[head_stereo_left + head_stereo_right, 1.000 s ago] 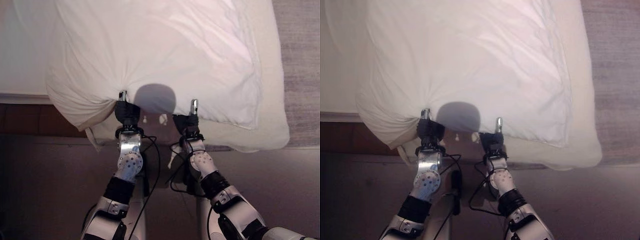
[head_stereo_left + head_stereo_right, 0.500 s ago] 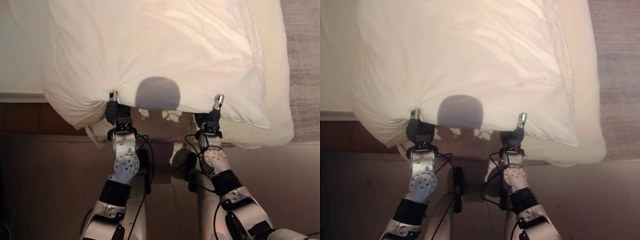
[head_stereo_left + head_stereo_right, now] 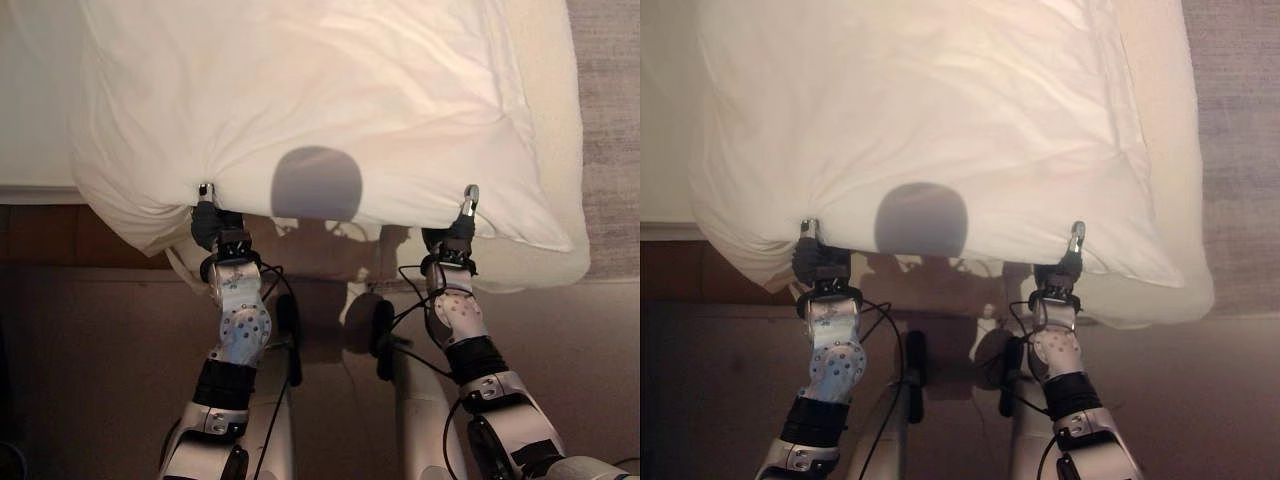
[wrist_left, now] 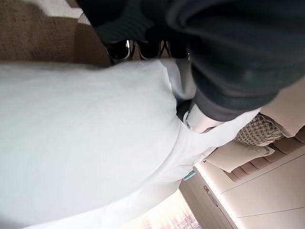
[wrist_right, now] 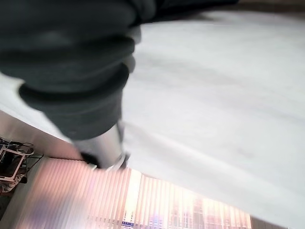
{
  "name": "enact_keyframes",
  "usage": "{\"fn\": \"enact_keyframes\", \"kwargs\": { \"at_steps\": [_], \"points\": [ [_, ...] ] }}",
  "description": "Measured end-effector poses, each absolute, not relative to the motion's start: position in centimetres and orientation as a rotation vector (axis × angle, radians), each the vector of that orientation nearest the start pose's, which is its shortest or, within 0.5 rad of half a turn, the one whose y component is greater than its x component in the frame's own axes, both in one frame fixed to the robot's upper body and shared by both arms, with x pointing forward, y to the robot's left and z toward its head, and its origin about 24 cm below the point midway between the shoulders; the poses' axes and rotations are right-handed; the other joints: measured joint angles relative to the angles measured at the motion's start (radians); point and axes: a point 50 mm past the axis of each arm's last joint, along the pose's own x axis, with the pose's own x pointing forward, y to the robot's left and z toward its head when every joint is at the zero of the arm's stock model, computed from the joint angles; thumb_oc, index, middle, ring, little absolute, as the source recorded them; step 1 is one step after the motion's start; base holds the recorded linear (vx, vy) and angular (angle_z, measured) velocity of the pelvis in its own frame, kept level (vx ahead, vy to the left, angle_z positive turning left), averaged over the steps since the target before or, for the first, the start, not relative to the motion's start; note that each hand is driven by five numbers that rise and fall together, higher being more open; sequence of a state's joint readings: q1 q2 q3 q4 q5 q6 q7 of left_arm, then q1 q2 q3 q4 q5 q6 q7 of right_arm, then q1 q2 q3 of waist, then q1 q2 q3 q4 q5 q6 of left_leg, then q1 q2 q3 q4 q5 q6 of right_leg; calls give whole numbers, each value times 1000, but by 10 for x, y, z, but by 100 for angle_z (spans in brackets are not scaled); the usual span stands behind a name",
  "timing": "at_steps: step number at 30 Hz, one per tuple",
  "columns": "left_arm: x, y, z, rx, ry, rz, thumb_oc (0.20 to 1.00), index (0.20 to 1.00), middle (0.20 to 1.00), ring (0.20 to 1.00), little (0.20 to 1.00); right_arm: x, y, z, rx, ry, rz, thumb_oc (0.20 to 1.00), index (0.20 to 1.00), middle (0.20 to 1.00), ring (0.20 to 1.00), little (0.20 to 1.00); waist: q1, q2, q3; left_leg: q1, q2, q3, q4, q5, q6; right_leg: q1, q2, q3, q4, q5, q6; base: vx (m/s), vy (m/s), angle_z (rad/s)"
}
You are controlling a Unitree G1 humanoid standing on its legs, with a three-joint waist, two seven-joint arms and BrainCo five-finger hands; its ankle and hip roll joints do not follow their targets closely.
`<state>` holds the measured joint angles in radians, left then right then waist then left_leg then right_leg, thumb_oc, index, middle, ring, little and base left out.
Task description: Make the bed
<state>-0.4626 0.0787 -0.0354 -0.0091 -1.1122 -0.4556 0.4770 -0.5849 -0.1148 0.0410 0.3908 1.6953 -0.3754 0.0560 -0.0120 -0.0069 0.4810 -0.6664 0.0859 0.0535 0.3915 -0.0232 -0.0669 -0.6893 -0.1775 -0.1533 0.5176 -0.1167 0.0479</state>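
A white pillow (image 3: 320,100) is held by its near edge across the upper half of the frame, resting on a pale bed (image 3: 555,255) whose mattress shows along the right side and the left edge. Both arms are stretched up from the bottom of the frame, forearms nearly upright, wrists straight.

The left robot hand (image 3: 207,215), left of centre, is clamped on the pillow's lower left edge, where the cloth is gathered into radiating creases; in the left wrist view its curled fingers (image 4: 143,47) are pressed into the white fabric. The right robot hand (image 3: 458,228), right of centre, is set at the pillow's lower right edge, with one silver finger raised over the hem. In the right wrist view the thumb (image 5: 107,150) is seen lying against the cloth, but it cannot be told whether the hand is closed on the fabric.

Compared with a second ago, the two hands have been drawn well apart: they were then close together near the middle of the near edge, and they are now placed towards its two corners. The near edge is stretched flatter between them, and the pillow reaches further right over the mattress. A strip of grey carpet (image 3: 610,120) is seen at the right of the frame.
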Motion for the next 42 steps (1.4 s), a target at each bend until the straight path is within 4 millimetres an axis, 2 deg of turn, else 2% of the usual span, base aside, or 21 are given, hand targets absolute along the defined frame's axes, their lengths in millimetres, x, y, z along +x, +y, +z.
{"fn": "enact_keyframes", "kwargs": {
  "at_steps": [10, 13, 15, 16, 17, 23, 27, 30, 34, 37, 42],
  "points": [
    [311, 169, 168, -1241, -471, 272, 200, 200, 200, 200, 200, 353, -160, 131, 1479, -373, 62, 200, 200, 200, 200, 200, -1, 0, 0, -12, 0, 1, 9, 0, 0, -14, 0, 4, 10, 0, 0, -1, -1, 0],
    [309, 171, 167, -1249, -485, 277, 200, 200, 200, 200, 200, 346, -158, 146, 1486, -435, 136, 200, 200, 200, 200, 200, 0, 0, 0, -21, -1, 0, 9, 0, 0, -23, 2, 4, 10, 0, 0, 0, 0, 0],
    [307, 172, 163, -1243, -485, 276, 645, 645, 645, 645, 645, 341, -158, 151, 1486, -473, 174, 200, 200, 200, 200, 200, 0, 0, 0, -22, -1, 0, 9, 0, 0, -23, 2, 4, 11, 0, 0, 0, 0, 0],
    [306, 172, 161, -1244, -485, 279, 645, 645, 645, 645, 645, 339, -159, 153, 1487, -482, 181, 200, 200, 200, 200, 200, 0, 0, 0, -22, -1, 0, 9, 0, 0, -23, 2, 4, 10, 0, 0, 0, 0, 0],
    [305, 174, 159, -1244, -494, 281, 1000, 1000, 1000, 1000, 1000, 336, -159, 156, 1487, -504, 202, 200, 200, 200, 200, 200, -1, 0, 0, -22, -2, 1, 9, 0, 0, -23, 2, 4, 10, 0, 0, 0, 0, 0],
    [301, 176, 134, -1327, -440, 298, 1000, 1000, 1000, 1000, 1000, 314, -150, 184, 1483, -622, 365, 200, 200, 200, 200, 200, -1, 0, 0, -22, -1, 4, 12, 0, 0, -25, 4, 7, 12, 0, -1, 0, 0, 0],
    [309, 176, 109, -1350, -367, 329, 1000, 1000, 1000, 1000, 1000, 304, -140, 193, 1461, -643, 456, 200, 200, 200, 200, 200, -4, -2, -1, -21, 0, 8, 20, -1, 1, -24, 7, 16, 14, 1, 0, -5, 2, -1],
    [310, 177, 100, -1380, -347, 350, 1000, 1000, 1000, 1000, 1000, 298, -136, 197, 1422, -643, 501, 200, 200, 200, 200, 200, -5, -5, -2, -21, 6, 24, 22, -2, 3, -27, 13, 29, 9, 9, 1, -5, 4, -9],
    [317, 180, 96, -1402, -351, 350, 1000, 1000, 1000, 1000, 1000, 295, -129, 200, 1392, -626, 550, 200, 200, 200, 200, 200, -25, -15, -6, -20, 12, 29, 23, -2, 3, -29, 19, 37, 6, 15, 1, -4, -4, -7],
    [325, 178, 101, -1442, -368, 329, 1000, 1000, 1000, 1000, 1000, 292, -125, 202, 1380, -625, 588, 200, 200, 200, 200, 200, -38, -25, -6, -20, 15, 31, 24, -2, 2, -29, 23, 39, -2, 20, 1, 6, 3, -5],
    [335, 181, 109, -1449, -390, 308, 1000, 1000, 1000, 1000, 1000, 291, -120, 201, 1372, -610, 612, 200, 200, 200, 200, 200, -51, -59, -22, -28, 20, 47, 24, -6, 0, -43, 34, 50, -10, 24, 0, 6, 5, -9]
  ]
}}
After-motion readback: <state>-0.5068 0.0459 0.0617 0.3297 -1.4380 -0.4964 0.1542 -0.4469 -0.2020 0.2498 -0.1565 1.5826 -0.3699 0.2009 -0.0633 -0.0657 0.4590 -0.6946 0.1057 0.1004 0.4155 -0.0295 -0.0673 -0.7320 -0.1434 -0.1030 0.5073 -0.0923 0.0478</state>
